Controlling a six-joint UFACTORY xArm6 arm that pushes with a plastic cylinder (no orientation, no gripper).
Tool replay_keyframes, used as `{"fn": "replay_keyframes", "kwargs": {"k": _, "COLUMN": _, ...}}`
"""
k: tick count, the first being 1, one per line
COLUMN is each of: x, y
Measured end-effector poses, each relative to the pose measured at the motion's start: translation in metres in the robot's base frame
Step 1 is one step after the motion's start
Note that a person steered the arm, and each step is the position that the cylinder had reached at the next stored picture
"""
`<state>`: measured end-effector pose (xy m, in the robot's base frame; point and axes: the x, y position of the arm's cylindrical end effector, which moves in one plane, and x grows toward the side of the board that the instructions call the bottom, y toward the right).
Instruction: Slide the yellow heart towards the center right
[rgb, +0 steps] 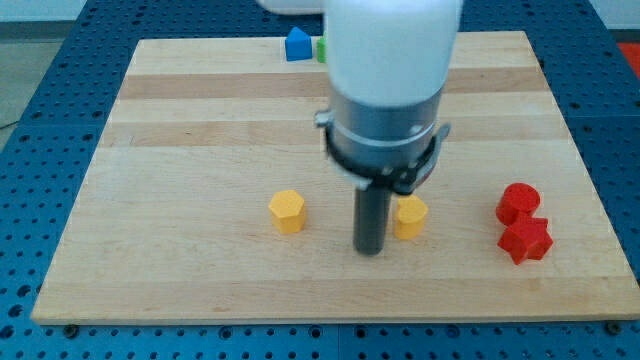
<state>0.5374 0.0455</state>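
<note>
My tip (371, 250), a bare rod holding nothing, stands just left of the yellow heart (411, 217)

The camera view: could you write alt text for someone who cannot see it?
My tip rests on a wooden board, just left of a yellow block. A yellow hexagonal block lies further left, two red blocks at the right, and a blue block and a green block at the top.

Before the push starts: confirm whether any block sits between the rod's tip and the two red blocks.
Yes: a yellow block sits just right of my tip, between it and the red blocks.
</note>
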Motion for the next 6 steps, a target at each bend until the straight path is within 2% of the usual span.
{"fn": "replay_keyframes", "kwargs": {"k": 1, "x": -0.051, "y": 0.033}}
{"fn": "replay_keyframes", "kwargs": {"k": 3, "x": 0.007, "y": -0.006}}
{"fn": "replay_keyframes", "kwargs": {"k": 4, "x": 0.008, "y": 0.025}}
{"fn": "replay_keyframes", "kwargs": {"k": 6, "x": -0.048, "y": 0.084}}
